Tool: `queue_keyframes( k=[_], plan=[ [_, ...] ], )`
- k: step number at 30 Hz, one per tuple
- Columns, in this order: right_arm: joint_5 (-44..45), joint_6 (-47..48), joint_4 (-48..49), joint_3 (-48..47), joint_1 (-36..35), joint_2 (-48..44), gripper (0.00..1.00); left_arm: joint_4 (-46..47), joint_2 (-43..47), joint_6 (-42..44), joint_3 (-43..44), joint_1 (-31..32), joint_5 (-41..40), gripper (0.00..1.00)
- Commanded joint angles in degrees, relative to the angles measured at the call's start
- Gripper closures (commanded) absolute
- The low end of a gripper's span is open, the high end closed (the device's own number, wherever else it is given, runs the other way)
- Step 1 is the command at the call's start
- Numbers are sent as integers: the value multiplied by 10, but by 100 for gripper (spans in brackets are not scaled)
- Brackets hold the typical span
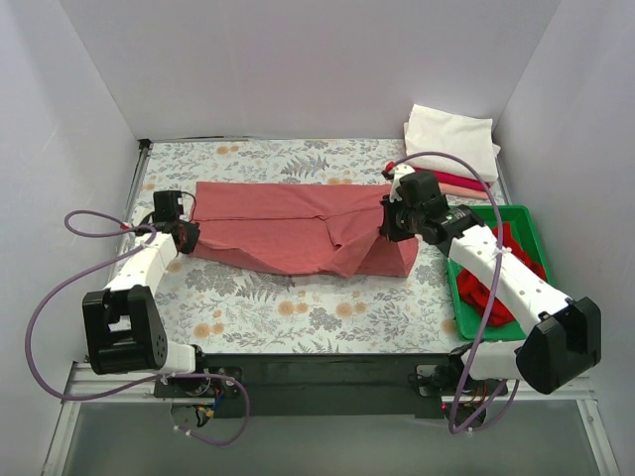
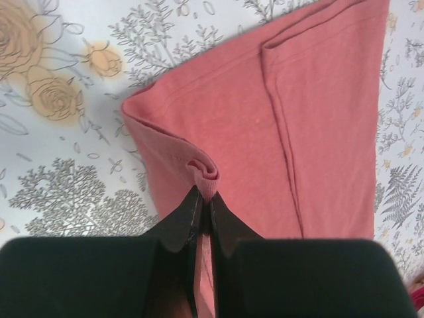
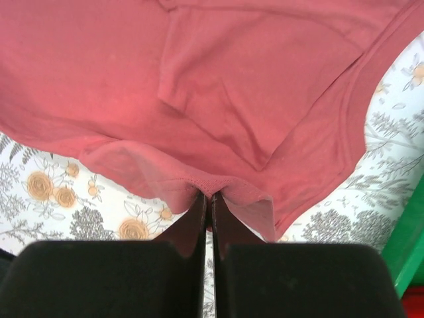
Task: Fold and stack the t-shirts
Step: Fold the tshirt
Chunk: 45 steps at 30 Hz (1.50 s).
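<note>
A dusty salmon-red t-shirt (image 1: 298,226) lies stretched lengthwise across the middle of the floral table, folded along its length. My left gripper (image 1: 185,236) is shut on its left end; the left wrist view shows the cloth (image 2: 278,119) bunched between the black fingertips (image 2: 192,209). My right gripper (image 1: 389,220) is shut on the shirt's right end, a hem (image 3: 212,184) pinched and lifted off the table. Folded white (image 1: 451,139) and red (image 1: 458,184) t-shirts are stacked at the back right. A bright red t-shirt (image 1: 496,273) lies crumpled in the green tray.
The green plastic tray (image 1: 526,223) stands at the right edge, under my right arm. White walls close in the table on the left, back and right. A purple cable loops above the right arm. The floral tablecloth (image 1: 298,312) shows in front of the shirt.
</note>
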<state>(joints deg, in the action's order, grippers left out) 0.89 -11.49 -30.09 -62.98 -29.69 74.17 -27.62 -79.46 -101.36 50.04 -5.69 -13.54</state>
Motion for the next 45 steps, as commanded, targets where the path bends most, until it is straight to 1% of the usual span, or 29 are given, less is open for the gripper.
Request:
queue_keyframes(
  k=[1,2,12,18,23,26,30,33,34,35,36,37,38,39,40,41,43,44,45],
  plan=[
    [-4,27,10,-51,24,25,99,6,-19,17,38,-3,3,100],
    [-20,29,8,-57,28,32,99,5,-25,16,49,-3,2,100],
    [-41,60,6,-141,73,122,99,2,-69,10,90,-3,-42,100],
    [-48,84,-5,-214,89,184,99,-9,-97,-2,105,-5,-61,100],
    [-64,93,-14,-274,104,233,99,-4,-115,4,117,-9,-61,100],
    [-75,96,-19,-295,112,266,99,3,-129,13,126,-9,-57,100],
    [-87,98,-23,-331,118,326,99,20,-155,25,140,-9,-54,100],
    [-91,96,-29,-373,126,379,99,27,-190,33,162,-9,-52,95],
    [-78,91,-30,-397,126,393,99,28,-211,35,169,-9,-51,91],
    [-76,91,-30,-414,129,407,99,27,-221,38,180,-10,-49,73],
    [-74,90,-30,-431,133,437,99,26,-232,43,196,-11,-52,65],
    [-71,89,-33,-472,134,453,99,23,-242,42,208,-12,-54,64],
    [-74,88,-39,-491,137,481,95,16,-257,42,220,-16,-63,55],
    [-77,95,-44,-510,139,492,84,-7,-264,34,234,-26,-61,47],
    [-82,99,-52,-529,140,501,71,-12,-267,38,259,-30,-51,36],
    [-98,109,-56,-545,140,503,56,-17,-265,46,269,-35,-40,11],
    [-110,113,-52,-537,140,486,44,-29,-257,52,291,-35,-36,10],
    [-113,113,-50,-514,140,476,39,-29,-248,54,297,-35,-30,10],
    [-114,113,-48,-499,139,452,18,-28,-230,54,293,-35,-12,10]
  ],
)
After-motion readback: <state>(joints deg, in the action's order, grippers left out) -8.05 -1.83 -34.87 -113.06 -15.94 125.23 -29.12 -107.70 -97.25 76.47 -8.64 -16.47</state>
